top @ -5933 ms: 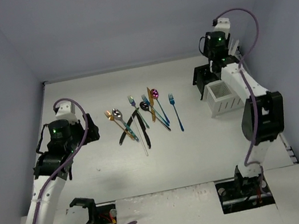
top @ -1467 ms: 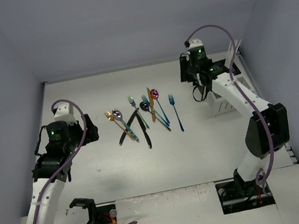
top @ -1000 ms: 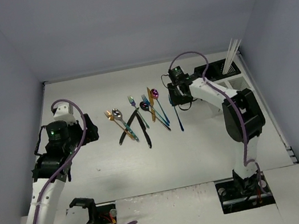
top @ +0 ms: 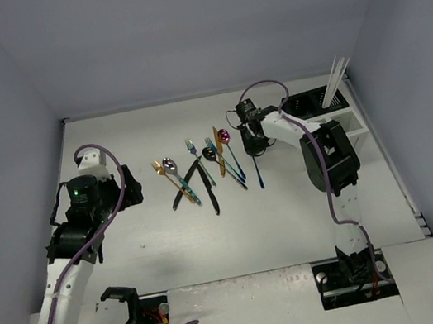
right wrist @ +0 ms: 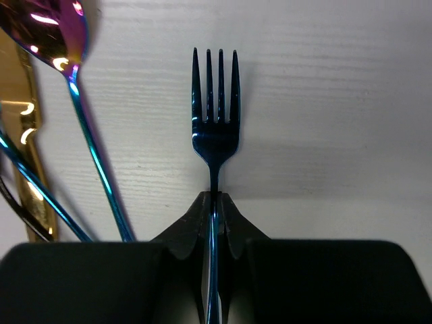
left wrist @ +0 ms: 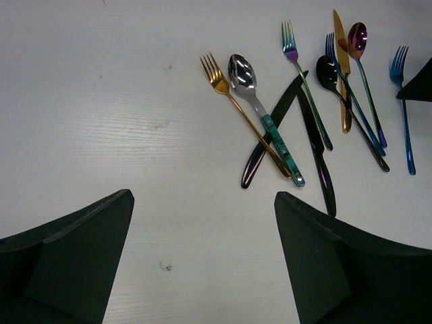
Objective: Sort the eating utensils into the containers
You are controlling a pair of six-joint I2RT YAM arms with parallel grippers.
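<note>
The eating utensils (top: pixel 201 169) lie in a loose cluster at mid-table. The left wrist view shows a gold fork (left wrist: pixel 217 79), a silver spoon with a teal handle (left wrist: pixel 243 73), black knives (left wrist: pixel 314 138), a gold knife (left wrist: pixel 343 61) and a magenta spoon (left wrist: pixel 358 40). My right gripper (top: pixel 253 140) (right wrist: pixel 214 197) is shut on the neck of a blue fork (right wrist: pixel 216 128) (top: pixel 258 173) at the cluster's right edge, low at the table. My left gripper (top: pixel 121 191) (left wrist: pixel 202 256) is open and empty above bare table, left of the cluster. The black caddy (top: pixel 305 106) stands at back right.
A white caddy (top: pixel 346 124) stands beside the black one, which has long white sticks (top: pixel 335 81) leaning out of it. A magenta spoon's teal handle (right wrist: pixel 98 169) lies just left of the held fork. The side walls are close on both sides.
</note>
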